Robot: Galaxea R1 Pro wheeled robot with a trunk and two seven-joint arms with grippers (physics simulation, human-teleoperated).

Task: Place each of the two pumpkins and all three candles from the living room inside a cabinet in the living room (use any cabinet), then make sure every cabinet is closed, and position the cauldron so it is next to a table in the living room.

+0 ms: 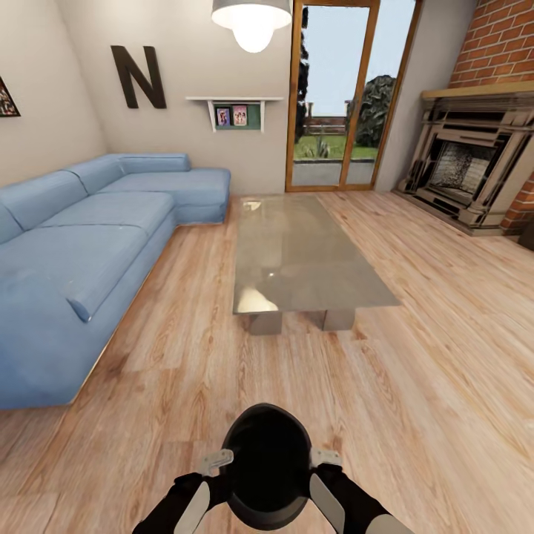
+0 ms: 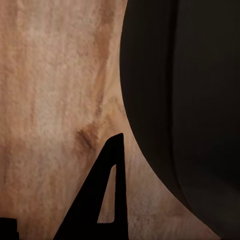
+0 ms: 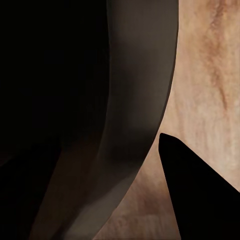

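Floorboards (image 1: 437,356) of pale wood run under everything in the head view. Left of the table (image 1: 297,252) stands a long blue sofa (image 1: 81,259), its far end bending toward the table's far corner. The table itself is low and rectangular, with a grey glass top that mirrors the ceiling lamp (image 1: 252,21) hanging above and beyond it. Past the table's far end is a glass door (image 1: 337,96) in a wooden frame; to the table's right, against a brick wall, sits a fireplace (image 1: 471,167). On the wall left of the door hang a small shelf (image 1: 235,111) and a big dark letter N (image 1: 139,76).

Nearer than the table, well apart from its near end, the cauldron (image 1: 267,463) is held up between both arms, its wide black mouth facing the head camera. The left gripper (image 1: 215,463) clamps the cauldron's rim on the sofa side, and the right gripper (image 1: 326,458) clamps the rim on the opposite side. In the left wrist view one dark finger (image 2: 102,200) lies beside the pot's black wall (image 2: 190,100) over the floorboards; the right wrist view shows the rim (image 3: 140,100) running between the fingers (image 3: 200,195).
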